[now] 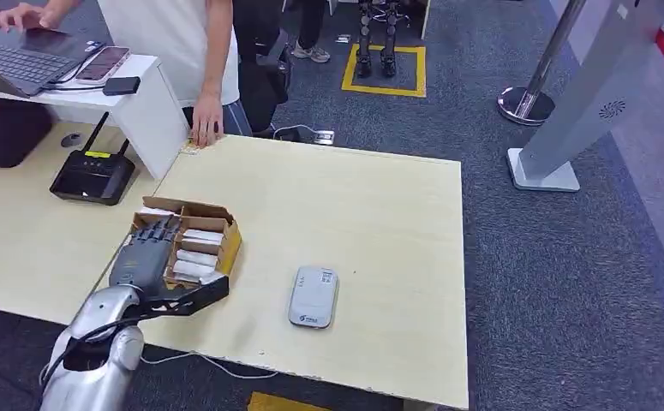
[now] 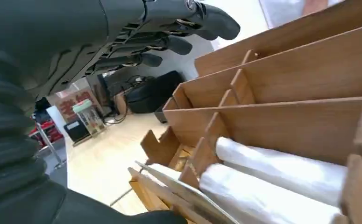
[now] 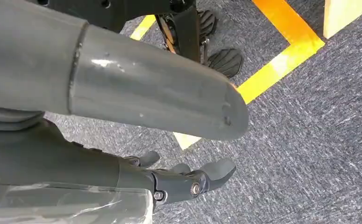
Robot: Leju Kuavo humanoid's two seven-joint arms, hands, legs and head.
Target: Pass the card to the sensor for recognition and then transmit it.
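A pale wooden worktop (image 1: 371, 214) seen from above, with a small brown cardboard box (image 1: 193, 242) near its left front part. The box is split by cardboard dividers into slots, and several slots hold white cards (image 1: 198, 254) wrapped in clear plastic, lying side by side; in the left wrist view the cards (image 2: 281, 172) look like smooth white rolls or bundles set between the dividers. The left robot hand (image 1: 146, 253) hangs over the left side of the box with its dark fingers (image 2: 169, 44) stretched out and spread, grasping nothing; whether the fingertips touch the box cannot be told. To the right of the box, well apart from it, a flat grey sensor (image 1: 314, 296) with rounded corners lies near the front edge of the worktop. Between box and sensor the wood is bare, and a wide bare stretch runs to the right edge and the far edge. At the far left corner a person's hand (image 1: 206, 128) rests on the worktop edge. A black router (image 1: 92, 177) stands on a neighbouring surface to the left. The right robot hand (image 3: 188, 179) hangs over grey carpet (image 3: 309, 140) with a yellow floor line (image 3: 281, 51), fingers loosely apart and holding nothing
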